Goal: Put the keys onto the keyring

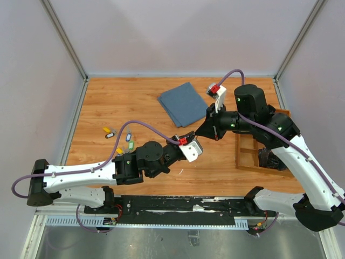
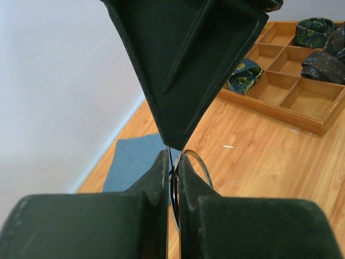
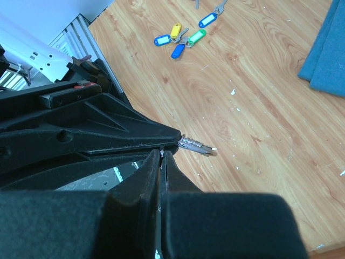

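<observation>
My left gripper (image 1: 191, 136) and right gripper (image 1: 200, 133) meet tip to tip above the middle of the table. In the left wrist view the left gripper (image 2: 172, 162) is shut on the keyring (image 2: 203, 164), a thin silver wire ring standing edge-on between its fingers. The right gripper's dark fingers (image 2: 183, 81) come down onto the ring's top. In the right wrist view the right gripper (image 3: 162, 155) is shut on a sliver of the ring, and the short chain bit (image 3: 197, 145) sticks out beside it. The keys (image 1: 128, 137) with coloured tags (image 3: 178, 40) lie on the table to the left.
A folded blue cloth (image 1: 183, 102) lies at the back middle. A wooden compartment tray (image 1: 250, 156) with dark rolled fabric items (image 2: 245, 75) stands at the right. White walls enclose the table on three sides.
</observation>
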